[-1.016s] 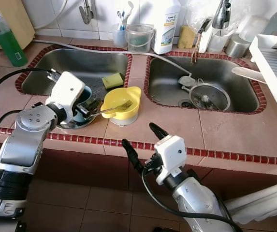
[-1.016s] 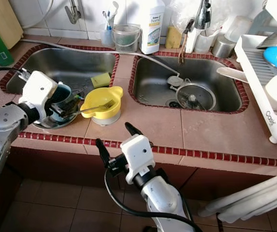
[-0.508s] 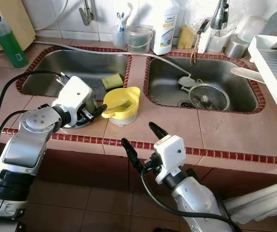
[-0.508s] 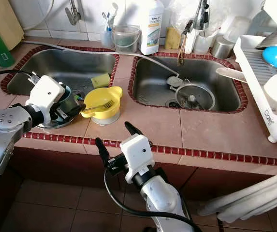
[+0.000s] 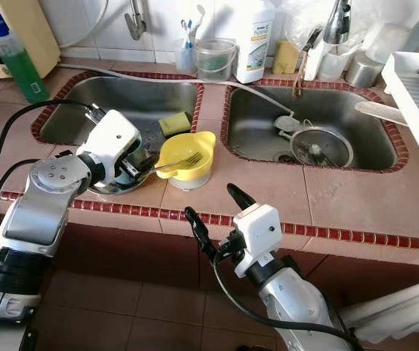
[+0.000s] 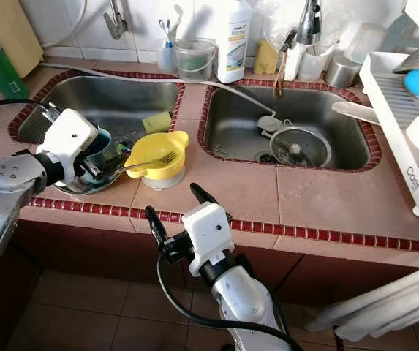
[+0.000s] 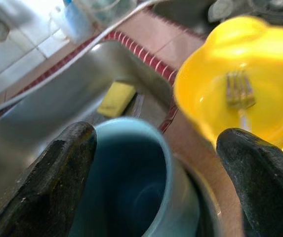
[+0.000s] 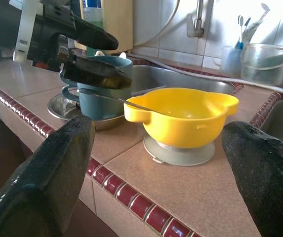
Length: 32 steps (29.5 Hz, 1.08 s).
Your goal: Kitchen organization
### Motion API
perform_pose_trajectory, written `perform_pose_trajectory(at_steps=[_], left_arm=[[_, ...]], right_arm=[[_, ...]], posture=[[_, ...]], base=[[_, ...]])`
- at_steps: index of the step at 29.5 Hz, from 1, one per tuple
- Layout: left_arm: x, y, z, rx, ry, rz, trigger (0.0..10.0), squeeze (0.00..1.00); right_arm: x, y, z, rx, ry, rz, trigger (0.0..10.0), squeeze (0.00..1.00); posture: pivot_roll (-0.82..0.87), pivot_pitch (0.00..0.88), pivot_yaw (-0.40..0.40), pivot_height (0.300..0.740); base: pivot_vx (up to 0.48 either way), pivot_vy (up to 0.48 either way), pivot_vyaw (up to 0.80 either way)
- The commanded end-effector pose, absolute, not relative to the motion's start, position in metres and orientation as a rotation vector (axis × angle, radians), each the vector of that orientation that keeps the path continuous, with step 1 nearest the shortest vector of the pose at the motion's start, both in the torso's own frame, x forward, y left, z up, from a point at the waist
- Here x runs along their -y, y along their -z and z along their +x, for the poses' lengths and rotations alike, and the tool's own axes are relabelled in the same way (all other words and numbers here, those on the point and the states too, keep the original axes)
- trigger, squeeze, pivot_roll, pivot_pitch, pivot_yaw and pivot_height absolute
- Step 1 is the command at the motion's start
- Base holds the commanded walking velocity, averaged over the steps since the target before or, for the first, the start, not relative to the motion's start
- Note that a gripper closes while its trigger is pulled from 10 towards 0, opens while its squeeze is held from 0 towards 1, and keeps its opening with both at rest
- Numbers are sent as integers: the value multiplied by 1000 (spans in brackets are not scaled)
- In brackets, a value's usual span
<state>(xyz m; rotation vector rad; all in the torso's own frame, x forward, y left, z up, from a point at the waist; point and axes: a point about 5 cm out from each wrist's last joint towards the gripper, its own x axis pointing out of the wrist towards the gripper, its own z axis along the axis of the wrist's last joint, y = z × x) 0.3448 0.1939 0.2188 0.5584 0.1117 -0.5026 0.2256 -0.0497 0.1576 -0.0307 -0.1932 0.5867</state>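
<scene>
Your left gripper's (image 7: 156,173) fingers (image 7: 57,177) are spread wide, one on each side of the blue mug (image 7: 131,182), and the left wrist view shows daylight between only the right pad and the mug's wall. The mug stands upright on a steel plate (image 6: 85,183) at the counter's (image 5: 341,197) front edge, by the near corner of the left sink (image 5: 114,102). Just beside it you have the yellow bowl (image 5: 186,155), with a fork (image 5: 172,162) lying in it, handle reaching out toward the mug and tines inside. A yellow sponge (image 5: 173,123) sits in the left sink behind the bowl. Your right gripper (image 5: 213,212) hovers over the counter's red-tiled edge, fingers parted and holding nothing, well apart from the bowl.
</scene>
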Motion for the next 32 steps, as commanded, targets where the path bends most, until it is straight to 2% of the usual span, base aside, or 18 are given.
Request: perform_pose_trajectory(at_steps=[1,23,24,25,26,27,28,29,30,32], left_arm=[[-197,-222,346,-130,488,582,10000,0],[-188,-205,340,-197,557,579,10000,0],[-187,-205,339,-197,563,577,5216,0],[-186,-205,339,-197,565,576,4667,0],[-186,-205,339,-196,565,573,2549,0],[-186,-205,339,-196,565,573,2549,0],[-186,-205,340,-197,566,571,471,0],[-186,-205,340,-197,566,571,471,0],[-186,-206,340,-196,571,569,0,0],[-186,-207,340,-195,571,568,0,0]], right_arm=[[49,-155,226,184,-577,-27,10000,0],[48,-155,226,182,-566,-24,10000,0],[48,-155,226,182,-564,-24,10000,0],[48,-155,226,183,-563,-23,10000,0],[48,-155,226,183,-561,-22,10000,0],[48,-155,226,183,-561,-22,10000,0],[48,-155,226,183,-559,-21,10000,0],[48,-155,226,183,-559,-21,10000,0],[48,-155,225,182,-556,-20,10000,0],[48,-155,225,182,-554,-18,10000,0]], posture=[[-163,118,64,740],[-168,136,73,740],[-168,136,73,740],[-168,137,75,740],[-168,138,77,740],[-168,138,77,740],[-168,138,79,740],[-168,138,79,740],[-168,137,81,740],[-167,136,81,740]], base=[[0,0,0],[0,0,0],[0,0,0],[0,0,0],[0,0,0],[0,0,0],[0,0,0],[0,0,0],[0,0,0],[0,0,0]])
